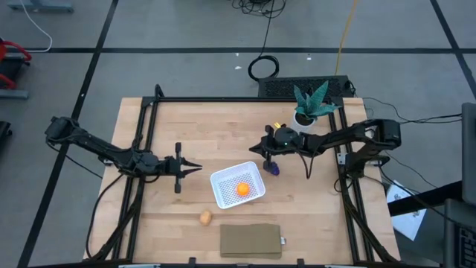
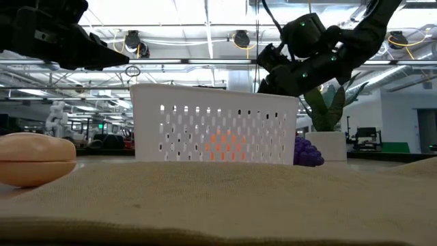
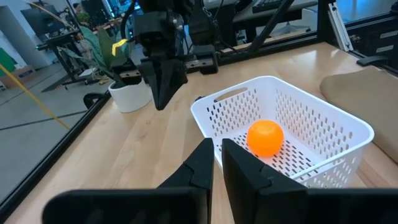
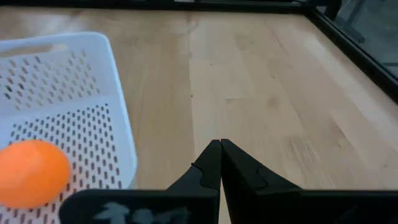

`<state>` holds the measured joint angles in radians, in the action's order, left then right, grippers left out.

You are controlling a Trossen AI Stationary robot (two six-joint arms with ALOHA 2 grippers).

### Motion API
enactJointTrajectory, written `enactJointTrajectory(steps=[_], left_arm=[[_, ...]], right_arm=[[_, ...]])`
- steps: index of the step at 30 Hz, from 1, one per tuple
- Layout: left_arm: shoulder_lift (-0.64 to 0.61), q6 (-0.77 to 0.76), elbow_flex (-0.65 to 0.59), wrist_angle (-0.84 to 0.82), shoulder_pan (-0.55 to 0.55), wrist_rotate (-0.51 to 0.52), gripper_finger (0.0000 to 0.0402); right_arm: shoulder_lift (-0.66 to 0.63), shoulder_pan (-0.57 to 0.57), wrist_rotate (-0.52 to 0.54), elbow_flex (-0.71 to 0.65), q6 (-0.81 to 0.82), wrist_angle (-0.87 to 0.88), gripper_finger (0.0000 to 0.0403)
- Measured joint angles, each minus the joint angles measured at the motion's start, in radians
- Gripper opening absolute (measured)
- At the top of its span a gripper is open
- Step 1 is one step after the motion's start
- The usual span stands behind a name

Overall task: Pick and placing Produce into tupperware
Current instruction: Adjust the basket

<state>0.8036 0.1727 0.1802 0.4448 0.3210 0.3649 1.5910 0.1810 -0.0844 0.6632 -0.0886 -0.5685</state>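
Observation:
The white perforated tupperware [image 1: 227,195] sits mid-table with the orange piece [image 1: 242,189] resting on its mesh bottom [image 3: 283,163]. The tan-brown piece [image 1: 206,217] lies on the wood nearer the table's near edge. The dark purple piece [image 1: 274,169] lies on the table just right of the container [image 2: 215,123]; it also shows in the low view [image 2: 308,152]. My right gripper [image 1: 268,154] hangs shut above the table, well above and to the left of the purple piece and touching nothing [image 4: 221,146]. My left gripper [image 1: 192,168] is shut and hovers left of the container, pointing at it [image 3: 217,152].
A flat brown pad [image 1: 251,240] lies by the near edge, right of the tan-brown piece. A green plant in a white pot [image 1: 306,110] stands at the far right, behind my right arm. Black frame rails run along the table's left and right sides [image 1: 141,141].

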Motion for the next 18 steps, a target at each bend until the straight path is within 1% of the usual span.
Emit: enactJointTrajectory(steps=[6, 8, 10, 13, 18], left_arm=[[0.0, -0.001, 0.0, -0.002, 0.0, 0.0, 0.0035], [0.0, -0.001, 0.0, -0.002, 0.0, 0.0, 0.0035], [0.0, -0.001, 0.0, -0.005, 0.0, 0.0, 0.0035], [0.0, -0.002, 0.0, -0.006, 0.0, 0.0, 0.0035], [0.0, -0.003, 0.0, -0.007, 0.001, 0.0, 0.0035]], right_arm=[[0.086, 0.003, -0.003, 0.0, -0.004, -0.062, 0.0], [0.1, 0.003, -0.025, 0.0, -0.006, -0.074, 0.0], [0.109, 0.003, -0.03, 0.0, -0.005, -0.072, 0.0], [0.108, -0.001, -0.077, 0.0, 0.003, -0.073, 0.0], [0.108, -0.034, -0.085, 0.0, 0.02, -0.071, 0.0]])
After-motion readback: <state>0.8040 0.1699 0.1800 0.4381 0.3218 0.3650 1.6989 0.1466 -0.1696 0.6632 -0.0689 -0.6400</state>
